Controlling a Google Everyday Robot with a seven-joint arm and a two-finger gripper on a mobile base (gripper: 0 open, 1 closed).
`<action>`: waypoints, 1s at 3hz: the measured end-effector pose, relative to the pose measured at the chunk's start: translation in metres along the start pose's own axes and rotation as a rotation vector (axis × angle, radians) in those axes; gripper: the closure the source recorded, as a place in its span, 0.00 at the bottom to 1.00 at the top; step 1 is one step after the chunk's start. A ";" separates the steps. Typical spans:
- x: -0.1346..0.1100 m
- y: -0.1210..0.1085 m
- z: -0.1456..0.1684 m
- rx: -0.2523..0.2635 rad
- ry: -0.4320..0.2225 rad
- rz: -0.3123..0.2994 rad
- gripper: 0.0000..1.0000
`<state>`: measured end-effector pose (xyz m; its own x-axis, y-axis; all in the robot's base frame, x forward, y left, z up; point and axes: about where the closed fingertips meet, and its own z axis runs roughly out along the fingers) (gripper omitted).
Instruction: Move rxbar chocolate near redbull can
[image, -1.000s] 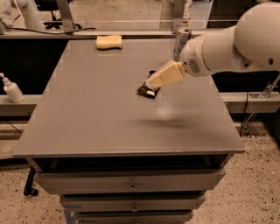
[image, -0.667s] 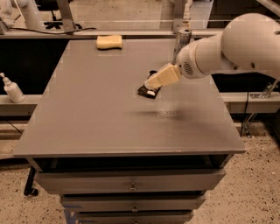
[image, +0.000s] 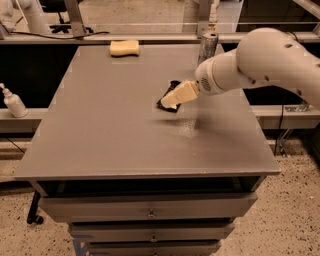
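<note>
Camera view: the flat, rectangular black snack-bar wrapper (image: 169, 108) lies on the grey table (image: 100, 125), partly under the tip of the cream hand (image: 175, 96). The hand is not clamped on it. The slim silver drink can (image: 207, 46) stands near, beyond the hand. A pale yellow sponge (image: 124, 48) lies well apart from the hand.

The tool (image: 175, 96) hangs low over the middle of the grey surface (image: 100, 130), covering most of the rxbar chocolate (image: 162, 104), whose black wrapper shows beneath it. The redbull can (image: 207, 46) stands upright at the far edge, apart from the bar. A yellow sponge (image: 124, 48) lies well left of the can.
</note>
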<state>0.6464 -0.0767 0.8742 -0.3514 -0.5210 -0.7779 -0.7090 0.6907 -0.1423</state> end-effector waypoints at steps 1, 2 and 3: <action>0.006 0.000 0.012 -0.018 0.012 0.016 0.00; 0.005 0.006 0.026 -0.051 0.017 0.014 0.00; 0.002 0.015 0.040 -0.087 0.025 0.004 0.00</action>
<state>0.6596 -0.0475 0.8458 -0.3688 -0.5316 -0.7625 -0.7577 0.6471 -0.0846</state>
